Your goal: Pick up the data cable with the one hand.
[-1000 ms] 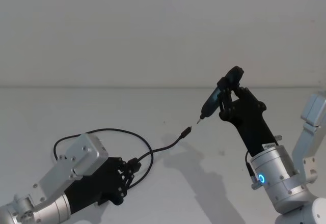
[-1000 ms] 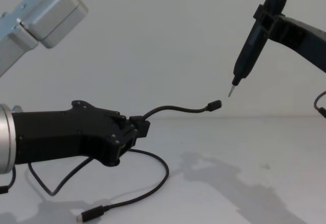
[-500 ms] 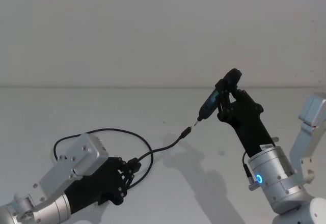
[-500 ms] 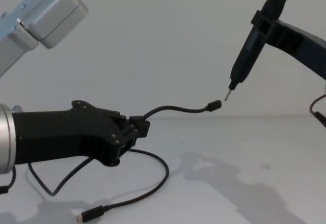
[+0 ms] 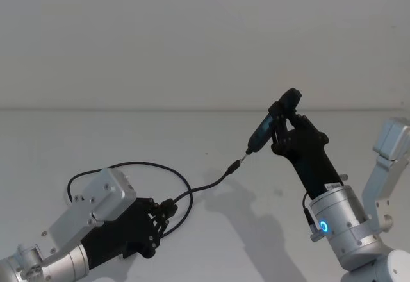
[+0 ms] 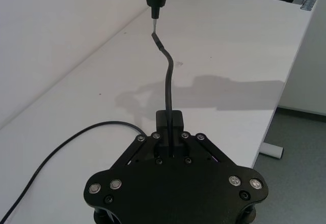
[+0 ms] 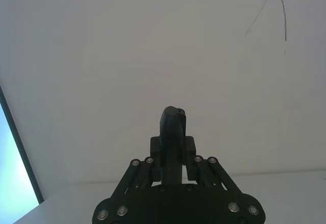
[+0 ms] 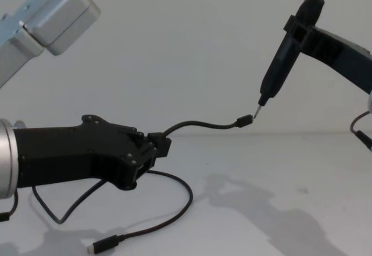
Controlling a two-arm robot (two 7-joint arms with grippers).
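Cable first: the data cable (image 8: 200, 125) is pinched near one end by the left hand (image 8: 157, 145), low on the left above the white tabletop (image 8: 279, 174), its fingers closed tight on it. From that grip one short stretch rises free into the air to a small plug (image 8: 244, 120), while the rest loops down onto the tabletop and ends in a second plug (image 8: 104, 245) near the front edge. Raised on the right, the right hand (image 5: 282, 127) is clamped on a slim black pen-shaped tool (image 8: 278, 73) whose metal tip sits just at the raised plug.
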